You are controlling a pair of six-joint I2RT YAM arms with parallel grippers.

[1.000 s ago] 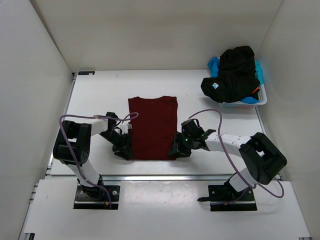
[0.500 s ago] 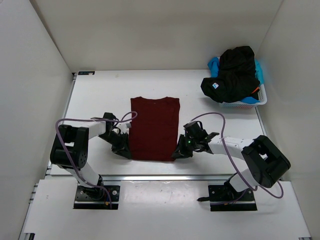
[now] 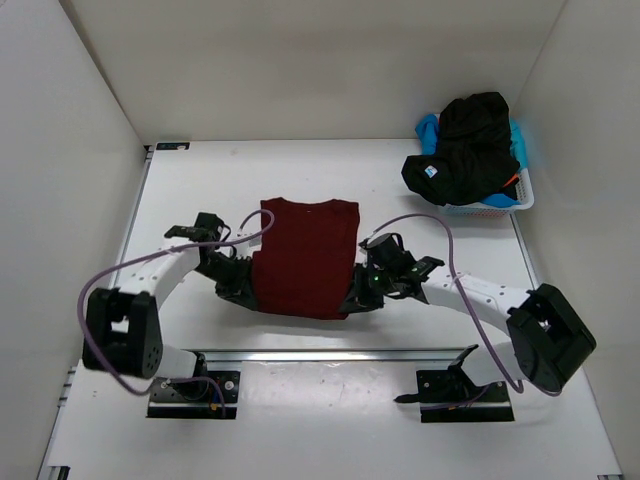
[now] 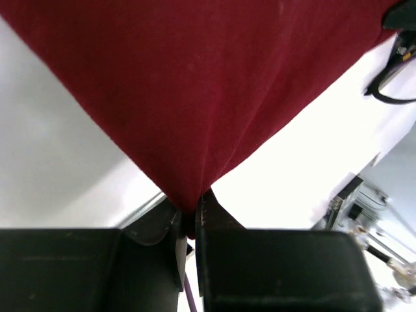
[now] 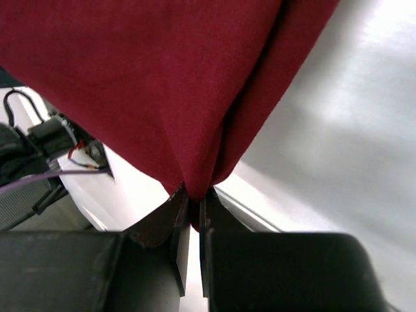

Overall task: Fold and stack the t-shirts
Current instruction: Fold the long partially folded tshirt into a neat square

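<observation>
A dark red t-shirt lies in a broad rectangle at the middle of the table, its near end raised off the surface. My left gripper is shut on the near left corner; in the left wrist view the red cloth narrows down into the left gripper. My right gripper is shut on the near right corner, the cloth hanging from the right gripper. Other t-shirts, a black one over a light blue one, are heaped in the basket.
A white lattice basket stands at the back right, with an orange bit of cloth at its rim. White walls close in the table on three sides. A metal rail runs along the near edge. Purple cables loop from both arms.
Both grippers have shut on the red shirt's near corners and lifted them, carrying the near edge a little away from the rail. The left arm has swung outward.
</observation>
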